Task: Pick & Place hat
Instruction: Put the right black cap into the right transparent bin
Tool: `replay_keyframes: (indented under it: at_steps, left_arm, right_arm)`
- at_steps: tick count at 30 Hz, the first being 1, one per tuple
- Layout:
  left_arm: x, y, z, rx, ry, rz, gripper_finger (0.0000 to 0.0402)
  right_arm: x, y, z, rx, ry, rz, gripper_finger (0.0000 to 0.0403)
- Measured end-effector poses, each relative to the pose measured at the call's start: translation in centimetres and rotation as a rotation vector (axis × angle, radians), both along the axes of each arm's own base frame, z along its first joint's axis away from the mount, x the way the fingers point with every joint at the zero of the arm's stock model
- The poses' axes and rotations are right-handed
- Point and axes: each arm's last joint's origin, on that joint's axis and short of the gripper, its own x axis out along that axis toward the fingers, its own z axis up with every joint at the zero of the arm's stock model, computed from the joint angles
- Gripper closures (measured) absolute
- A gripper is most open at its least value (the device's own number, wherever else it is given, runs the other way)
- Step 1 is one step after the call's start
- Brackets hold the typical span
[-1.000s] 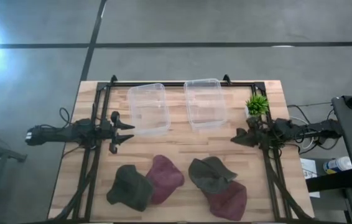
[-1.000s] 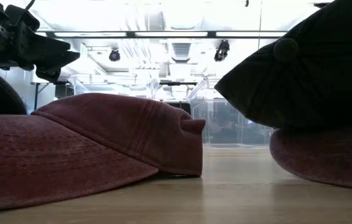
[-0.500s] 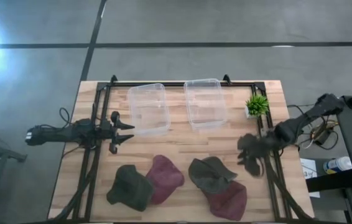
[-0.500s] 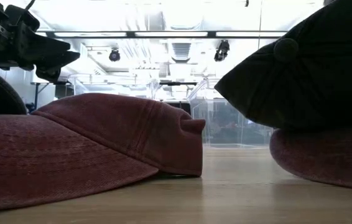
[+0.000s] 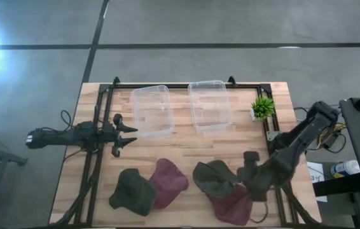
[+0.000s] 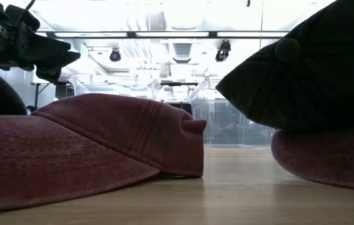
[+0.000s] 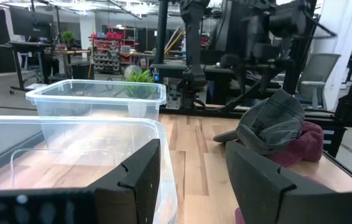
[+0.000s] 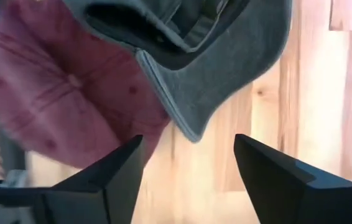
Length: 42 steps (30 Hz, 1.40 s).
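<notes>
A grey cap (image 5: pixel 214 178) lies on top of a maroon cap (image 5: pixel 233 203) at the table's near right. Its brim (image 8: pixel 191 87) juts over the bare wood. My right gripper (image 5: pixel 249 165) hovers above that brim, open and pointing down, with its fingers (image 8: pixel 269 171) touching nothing. A second pair lies at the near left: a dark cap (image 5: pixel 132 192) against a maroon cap (image 5: pixel 168 181). My left gripper (image 5: pixel 126 136) waits open at the left, level with the table. In the low view, the maroon cap (image 6: pixel 102 147) and the dark cap (image 6: pixel 308 69) fill the foreground.
Two clear plastic bins (image 5: pixel 151 111) (image 5: pixel 210 105) stand side by side at the far middle of the table. A small green plant (image 5: pixel 263 107) stands at the far right. Bare wood lies between the bins and the caps.
My right arm has swung from the table's right edge beside the plant toward the near edge. It has tipped downward, and its gripper now hangs over the grey cap's brim. The caps and my left arm have not moved.
</notes>
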Motion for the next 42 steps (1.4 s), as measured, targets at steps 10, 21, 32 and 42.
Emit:
replay_keyframes:
  at_steps: [10, 21, 32, 42]
  left_arm:
    - [0.0, 0.0, 0.0, 0.000, 0.000, 0.001, 0.0225]
    - [0.0, 0.0, 0.0, 0.000, 0.001, 0.000, 0.0225]
    - [0.0, 0.0, 0.0, 0.000, 0.000, 0.000, 0.0225]
    - [0.0, 0.0, 0.0, 0.000, 0.000, 0.000, 0.0225]
  right_arm:
    - [2.6, 1.8, -3.7, -0.013, -0.029, 0.002, 0.0154]
    - [2.8, -0.2, -4.2, 0.050, -0.053, -0.356, 0.0314]
    - [3.7, -4.7, 6.5, 0.141, -0.632, -0.830, 0.0389]
    - [6.3, -14.6, 9.9, -0.037, -0.859, -1.178, 0.0389]
